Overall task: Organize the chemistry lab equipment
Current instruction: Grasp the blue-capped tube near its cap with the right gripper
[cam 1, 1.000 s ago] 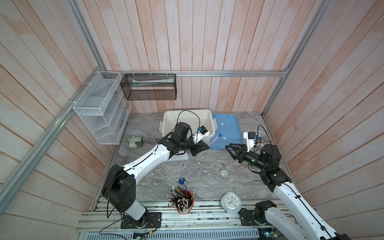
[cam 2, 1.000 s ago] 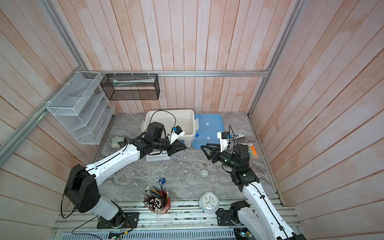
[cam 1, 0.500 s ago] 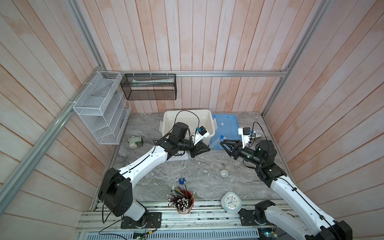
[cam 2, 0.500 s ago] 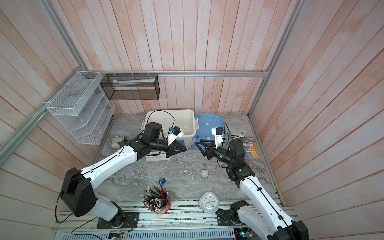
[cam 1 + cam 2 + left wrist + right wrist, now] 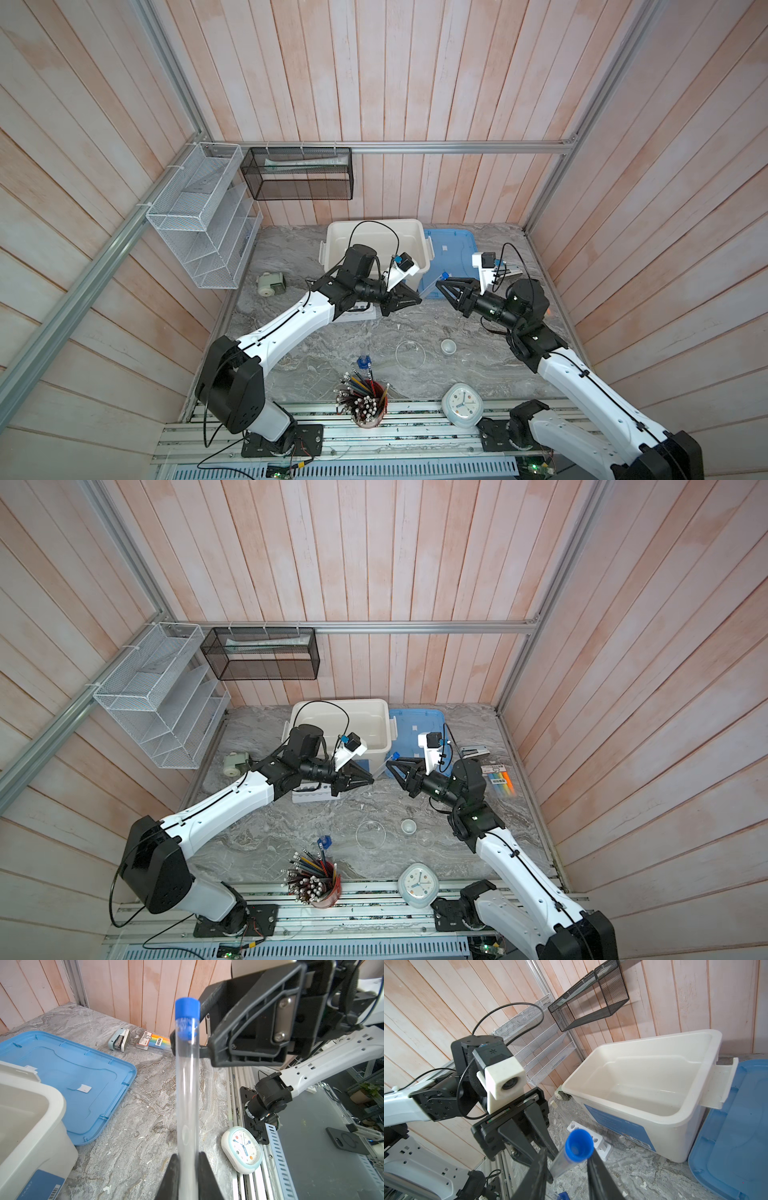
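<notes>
Left tool (image 5: 187,1160) clamps the clear tube (image 5: 187,1088) at its uncapped end; right tool (image 5: 567,1152) stands apart, straddling the blue cap (image 5: 579,1145), above the counter (image 5: 145,1109).

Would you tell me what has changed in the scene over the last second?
The right gripper reached in toward the left gripper and narrowed its open jaws around the blue cap of the tube. The left gripper stayed shut on the tube's other end, hardly moving. The rack, dish and clock stayed put.

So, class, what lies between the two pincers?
A clear blue-capped tube: the left pincer clamps its uncapped end, its cap sits inside the open right pincer, as both wrist views show.
</notes>
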